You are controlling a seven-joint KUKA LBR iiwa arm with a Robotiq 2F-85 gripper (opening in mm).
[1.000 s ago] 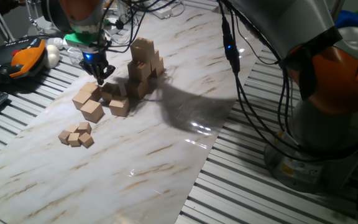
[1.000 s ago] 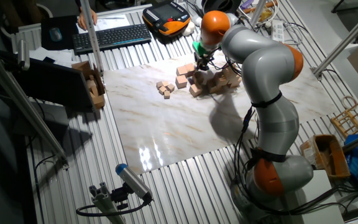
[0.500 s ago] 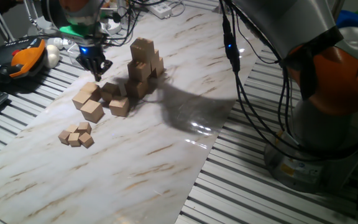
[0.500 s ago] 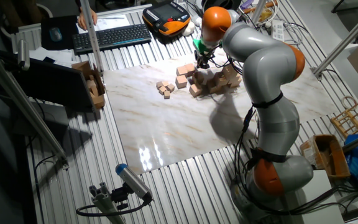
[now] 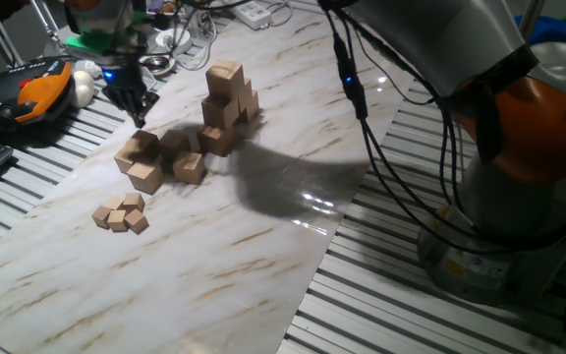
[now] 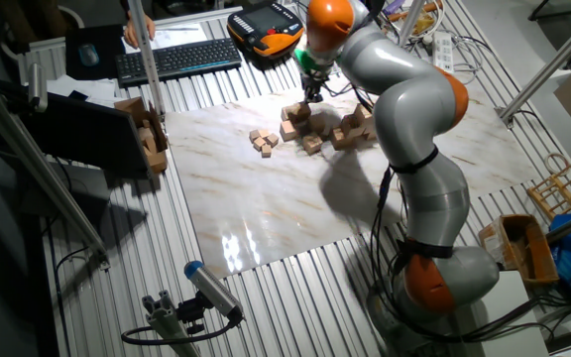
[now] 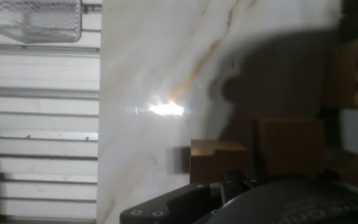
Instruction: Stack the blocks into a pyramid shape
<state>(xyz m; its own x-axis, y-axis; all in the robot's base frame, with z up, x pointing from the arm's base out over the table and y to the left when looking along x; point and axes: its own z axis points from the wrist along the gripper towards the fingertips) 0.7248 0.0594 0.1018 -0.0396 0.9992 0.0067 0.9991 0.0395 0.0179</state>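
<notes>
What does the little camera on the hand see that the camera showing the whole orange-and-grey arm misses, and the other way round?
Only the hand view shows the wire mesh basket. Only the wide view shows the black keyboard and the small wooden cubes. Both show the white marble board and the pale wooden blocks.

The gripper (image 5: 134,106) is shut; it is small and dark in both fixed views. In the hand view its body hides the lower edges of two blocks (image 7: 219,158), shadow swallows the stack at the right edge, and a wire basket (image 7: 33,20) is cut off at the top.
</notes>
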